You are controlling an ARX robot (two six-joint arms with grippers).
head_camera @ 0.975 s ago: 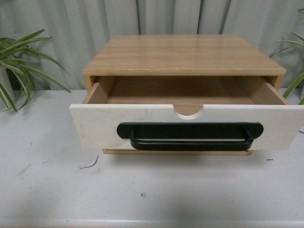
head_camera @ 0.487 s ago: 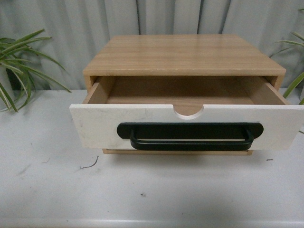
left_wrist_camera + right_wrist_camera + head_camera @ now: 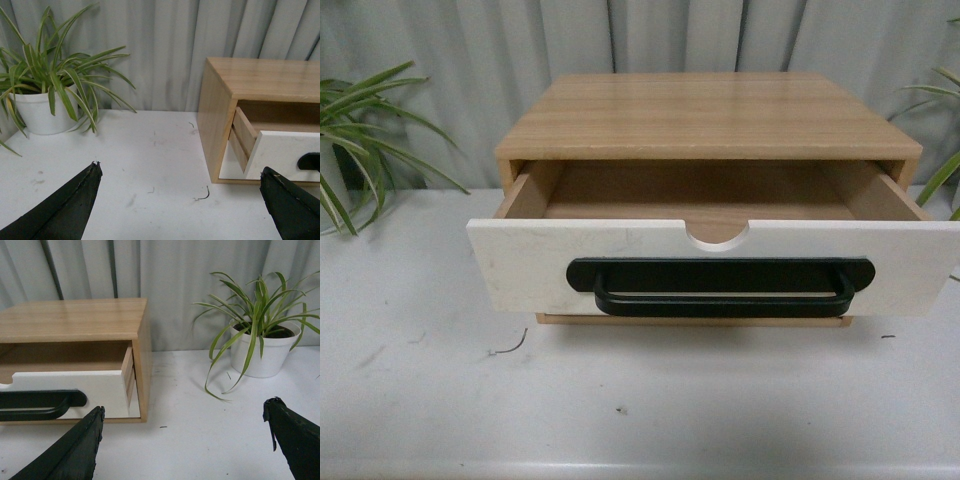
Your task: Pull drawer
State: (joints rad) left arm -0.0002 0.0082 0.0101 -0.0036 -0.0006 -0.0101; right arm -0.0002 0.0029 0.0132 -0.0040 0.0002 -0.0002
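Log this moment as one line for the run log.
white-fronted wooden drawer: pulled out | black bar handle: untouched | left pincer: open, clear | right pincer: open, clear

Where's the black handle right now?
In the front view the handle sits across the middle of the drawer, just under the notch. Neither gripper touches it.

Neither arm visible in the front view, left claw (image 3: 180,200) hovering off the drawer (image 3: 715,265) with fingers spread wide, gripping nothing, right claw (image 3: 185,440) likewise off the drawer, spread wide, holding nothing
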